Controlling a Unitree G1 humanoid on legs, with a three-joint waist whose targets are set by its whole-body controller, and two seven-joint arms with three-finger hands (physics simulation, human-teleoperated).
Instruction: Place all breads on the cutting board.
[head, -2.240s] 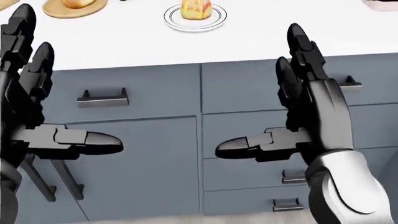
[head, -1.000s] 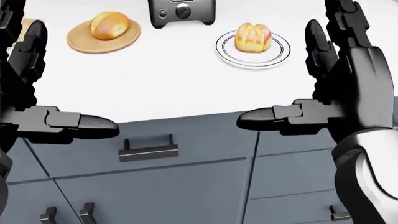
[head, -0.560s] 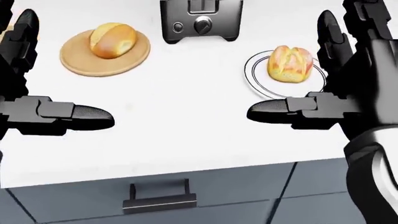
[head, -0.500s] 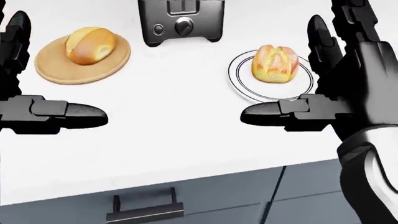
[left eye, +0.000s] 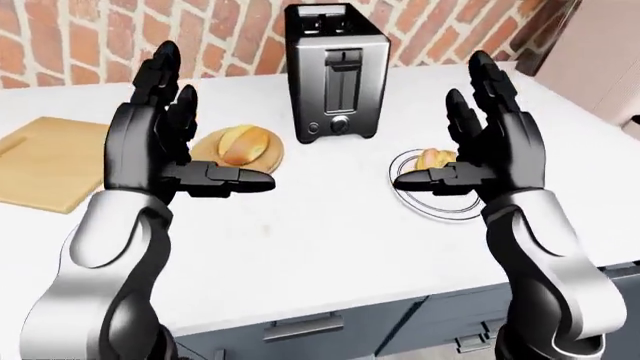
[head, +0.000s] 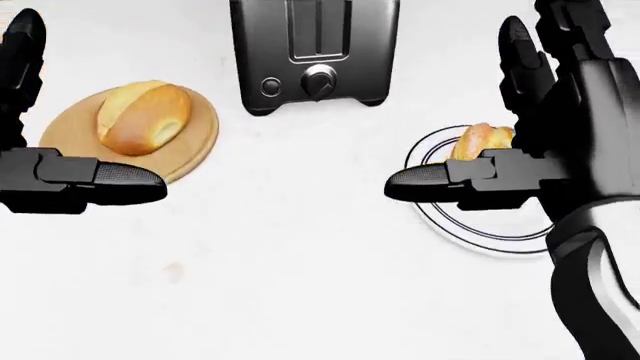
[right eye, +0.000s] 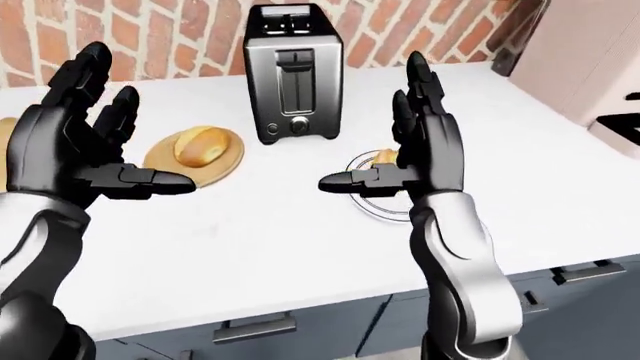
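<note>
Two robot hands hang over the near part of the white surface (left eye: 330, 247), both spread wide and holding nothing. The left robot hand (left eye: 165, 146) has its fingers pointing up and its thumb stretched toward the middle; the right robot hand (left eye: 490, 154) mirrors it.

Just beyond the right robot hand lies a white plate (head: 500, 240) with a dark ring near its rim. On it sits a golden roll (head: 478, 140), glossy and split along the top, partly hidden by the thumb in the head view. Beyond the left robot hand is a small round wooden plate (head: 190, 146) carrying a second roll (head: 143, 118), oval, pale gold, with a lighter seam down its middle.

Off at the left edge of the left-eye view lies the cutting board (left eye: 40, 172), a pale wooden rectangle, flat and bare, well apart from both rolls.

Farther on, between the two plates, a black and steel toaster (left eye: 333, 75) stands upright. Behind it runs a red brick wall (left eye: 90, 34). Grey drawers (right eye: 300, 326) with bar handles show under the surface's near edge.
</note>
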